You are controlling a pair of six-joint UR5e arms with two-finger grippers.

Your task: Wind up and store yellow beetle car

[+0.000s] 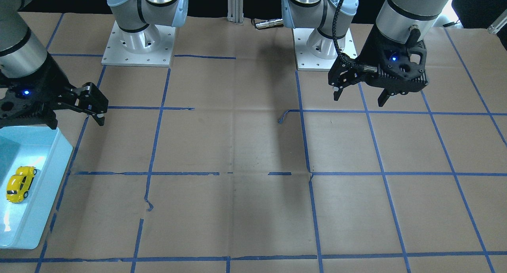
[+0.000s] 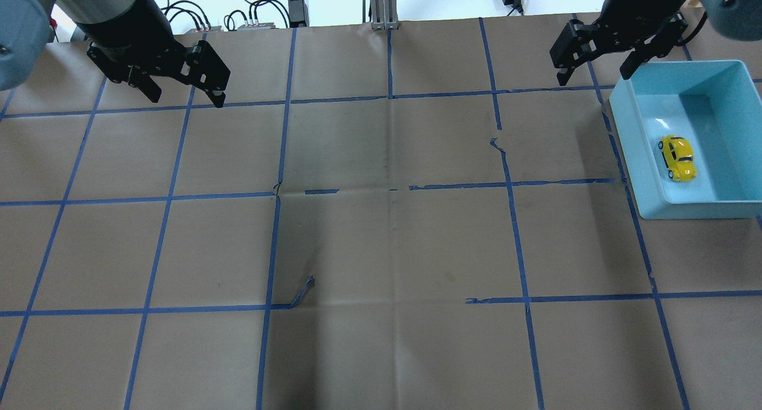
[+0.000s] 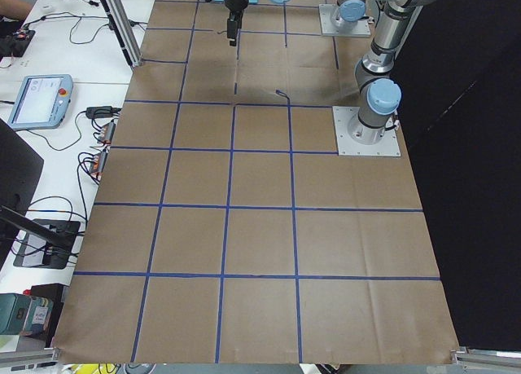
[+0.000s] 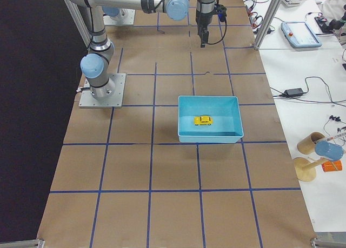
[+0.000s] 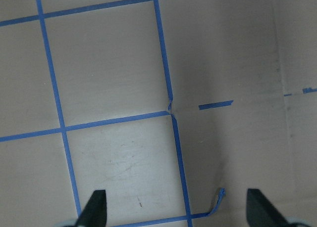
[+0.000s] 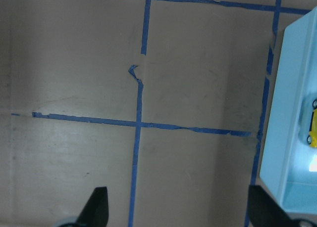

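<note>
- The yellow beetle car (image 2: 677,158) stands on its wheels on the floor of the light-blue bin (image 2: 702,210). It is close to the bin's left wall as the overhead view shows it, but touches no wall.
- The bin sits on the right half of the table (image 2: 387,249), which is covered in brown paper with a blue tape grid.
- In the overhead view the car's long axis runs roughly near to far and is slightly tilted.
- The right gripper (image 2: 593,72) hovers just beyond the bin's far-left corner. Its jaws are spread wide and hold nothing. The car lies to its right and on its near side.
- The right wrist view shows mostly the table, with the bin's wall and a sliver of yellow at its right margin.
- The left gripper (image 2: 187,97) hangs over the table's far-left part, well apart from the bin. Its jaws are likewise spread and empty.
- Judgement: with the car already in the bin, storing looks complete. Whether its spring is wound cannot be told.
- Any further reach would fall to the right arm, which is much the nearer. Its jaws would have to close across the car's short axis.
</note>
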